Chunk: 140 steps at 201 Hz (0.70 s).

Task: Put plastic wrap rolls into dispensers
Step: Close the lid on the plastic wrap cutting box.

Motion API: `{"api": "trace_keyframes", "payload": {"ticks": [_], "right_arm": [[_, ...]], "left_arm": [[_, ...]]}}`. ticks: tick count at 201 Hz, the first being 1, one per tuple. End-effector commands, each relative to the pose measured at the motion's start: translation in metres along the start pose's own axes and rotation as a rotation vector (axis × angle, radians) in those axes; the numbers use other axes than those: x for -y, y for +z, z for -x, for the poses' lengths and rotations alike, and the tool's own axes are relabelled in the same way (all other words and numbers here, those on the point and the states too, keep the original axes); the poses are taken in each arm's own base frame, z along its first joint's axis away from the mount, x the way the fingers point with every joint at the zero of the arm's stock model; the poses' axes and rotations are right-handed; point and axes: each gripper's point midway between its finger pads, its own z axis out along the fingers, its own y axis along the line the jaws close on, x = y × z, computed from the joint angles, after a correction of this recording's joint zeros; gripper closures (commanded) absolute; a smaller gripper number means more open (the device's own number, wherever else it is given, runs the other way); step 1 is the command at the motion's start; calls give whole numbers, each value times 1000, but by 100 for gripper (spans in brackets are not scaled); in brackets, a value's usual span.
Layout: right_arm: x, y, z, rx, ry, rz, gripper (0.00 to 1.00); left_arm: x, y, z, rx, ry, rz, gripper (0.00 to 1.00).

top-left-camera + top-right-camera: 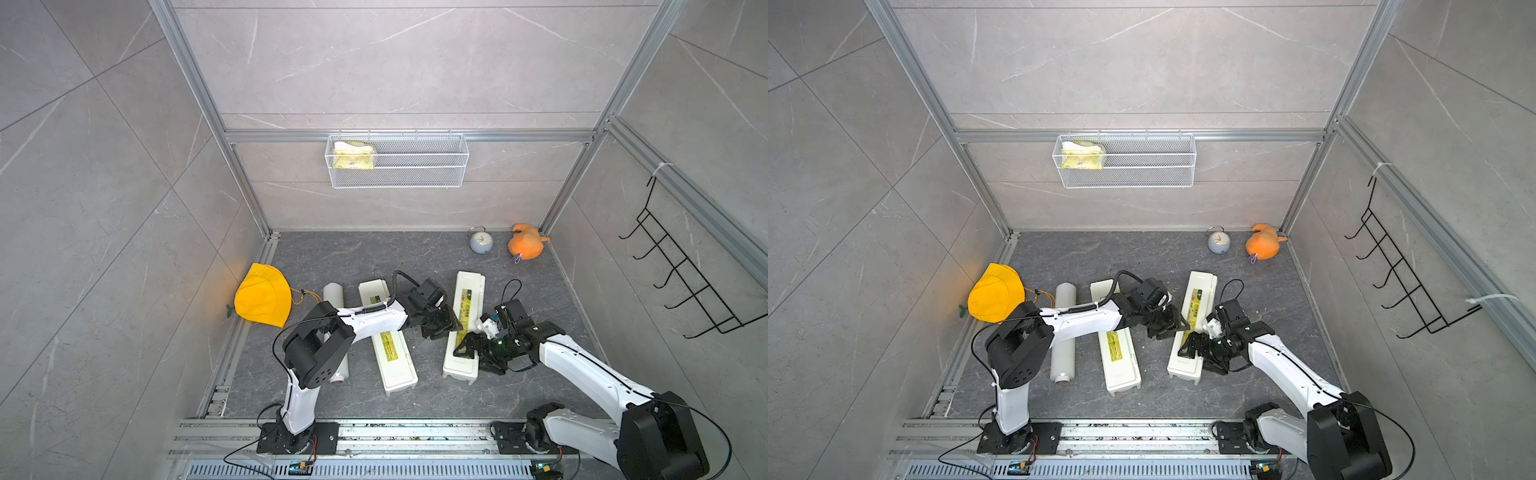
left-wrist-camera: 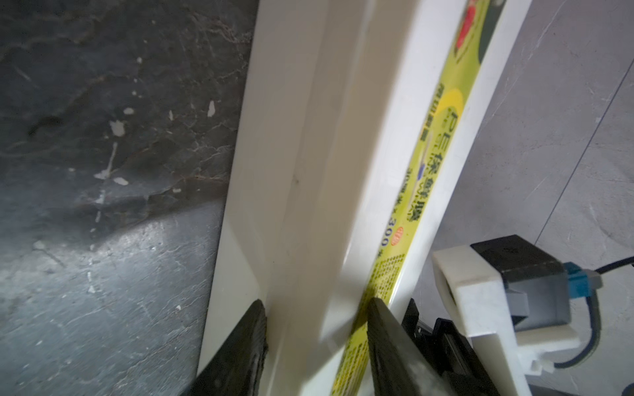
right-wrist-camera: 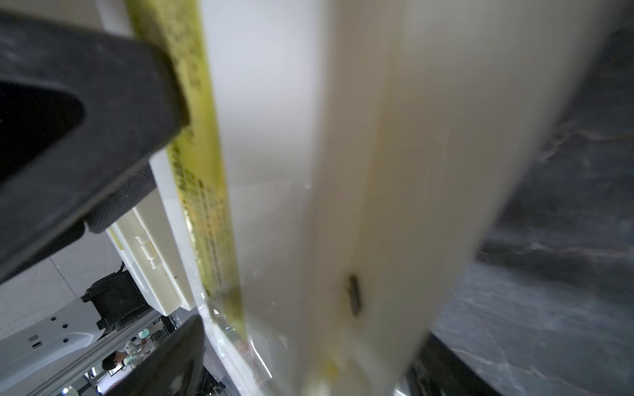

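The dark slate tabletop (image 1: pixel 332 257) fills the floor of the grey-tiled cell, and a white wire basket (image 1: pixel 415 166) hangs on the back wall with a yellow packet (image 1: pixel 353 156) at one end. A black hook rack (image 1: pixel 681 274) hangs on the right wall.

Two white dispensers lie lengthwise, far to near, in the middle of the table. The middle dispenser (image 1: pixel 392 357) lies flat with its lid down and its label up, and the left arm crosses over it. The right-hand dispenser (image 1: pixel 467 291) lies well apart from it, towards the robot's right, between both grippers.

One plastic wrap roll (image 1: pixel 333 297) lies on the table just beside the middle dispenser, on its left and parallel to it. Its tan core shows at the near end, and the left arm's elbow hides its middle.

A yellow cap (image 1: pixel 262 295) leans at the left wall. An orange plush toy (image 1: pixel 525 243) and a small clock (image 1: pixel 481 241) sit at the far right corner.

The left gripper (image 2: pixel 315 303) is pinched narrowly on a long edge of the right-hand dispenser, one finger on the yellow-green label. The right gripper (image 3: pixel 314 331) stands wide astride the same box nearer its near end; the blur hides whether it presses, so I cannot tell
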Motion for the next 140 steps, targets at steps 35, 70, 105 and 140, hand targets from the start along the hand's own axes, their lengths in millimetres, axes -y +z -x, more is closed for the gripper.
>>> {"api": "trace_keyframes", "payload": {"ticks": [35, 70, 105, 140], "right_arm": [[-37, 4, 28, 88, -55, 162, 14], [-52, -1, 41, 133, -56, 219, 16], [-62, -6, 40, 124, -51, 252, 16], [-66, -8, 32, 96, -20, 285, 16]], "left_arm": [[-84, 22, -54, -138, -119, 250, 51], [-86, 10, -66, -169, -94, 247, 51], [-83, 0, -81, -207, -72, 232, 50], [-79, -9, -97, -243, -54, 220, 50]]}}
